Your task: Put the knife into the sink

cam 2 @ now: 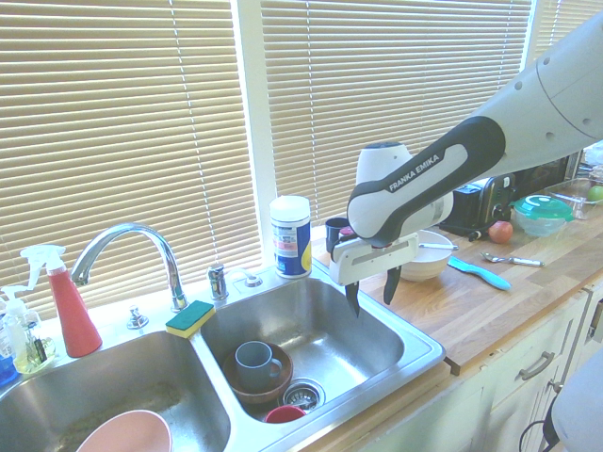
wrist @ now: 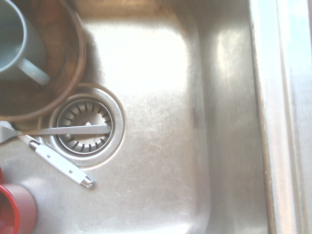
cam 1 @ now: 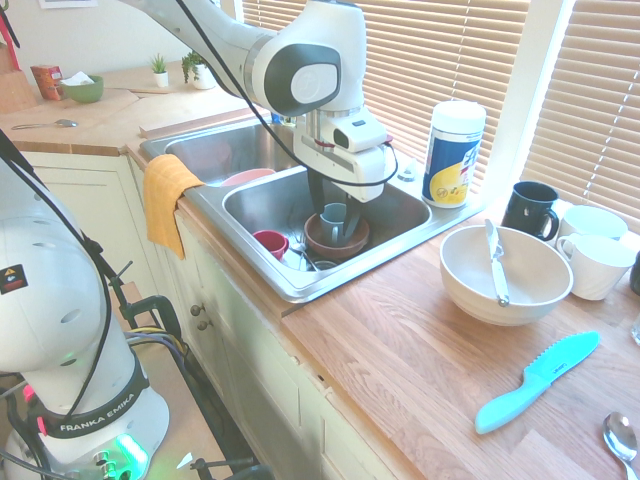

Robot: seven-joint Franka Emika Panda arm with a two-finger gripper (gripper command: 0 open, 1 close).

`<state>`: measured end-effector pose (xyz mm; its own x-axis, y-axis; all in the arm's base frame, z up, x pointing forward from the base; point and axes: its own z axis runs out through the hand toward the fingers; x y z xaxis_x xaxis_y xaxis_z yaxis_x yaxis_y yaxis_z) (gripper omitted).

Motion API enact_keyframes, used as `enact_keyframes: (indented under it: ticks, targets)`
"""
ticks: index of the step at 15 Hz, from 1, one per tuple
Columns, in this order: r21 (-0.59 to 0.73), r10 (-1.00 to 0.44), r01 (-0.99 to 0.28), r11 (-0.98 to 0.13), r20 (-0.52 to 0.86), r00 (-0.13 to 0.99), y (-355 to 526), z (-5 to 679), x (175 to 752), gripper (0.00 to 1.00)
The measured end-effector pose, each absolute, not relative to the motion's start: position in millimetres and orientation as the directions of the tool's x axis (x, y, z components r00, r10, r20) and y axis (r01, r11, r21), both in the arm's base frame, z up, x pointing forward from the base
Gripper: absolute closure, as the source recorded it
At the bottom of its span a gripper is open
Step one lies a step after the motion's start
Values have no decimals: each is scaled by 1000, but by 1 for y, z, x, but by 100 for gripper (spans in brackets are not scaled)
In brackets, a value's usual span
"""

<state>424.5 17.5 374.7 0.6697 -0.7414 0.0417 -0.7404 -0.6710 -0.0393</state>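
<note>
See slim silver knife (cam 1: 496, 262) across round white bowl (cam 1: 465, 283), likely easing grasp; black-fingered gripper (cam 2: 372, 307) wide open, empty, over steel sink (cam 2: 424, 352).

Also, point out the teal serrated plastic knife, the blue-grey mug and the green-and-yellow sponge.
Teal serrated plastic knife (cam 1: 509, 404): first exterior view, handle.
Blue-grey mug (cam 2: 253, 368): second exterior view, body.
Green-and-yellow sponge (cam 2: 189, 316): second exterior view, green top.

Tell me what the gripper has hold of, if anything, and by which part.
Nothing is held: the gripper hangs open over the sink, with nothing between its fingers.
</note>
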Motion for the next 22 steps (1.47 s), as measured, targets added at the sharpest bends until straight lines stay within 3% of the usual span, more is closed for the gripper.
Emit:
enact_keyframes:
  ticks: [2, 5, 10, 16, 22]
  targets:
    - [-37, -737, -736, -676, 46, 675, 17, 375, 425, 0]
    - [-19, -626, -625, -780, 39, 779, 7, 391, 425, 0]
    - [-5, -463, -463, -887, 27, 886, -84, 441, 411, 0]
    - [-14, -453, -453, -891, 53, 890, -192, 461, 418, 0]
    - [7, -443, -443, -896, 38, 896, -248, 431, 479, 0]
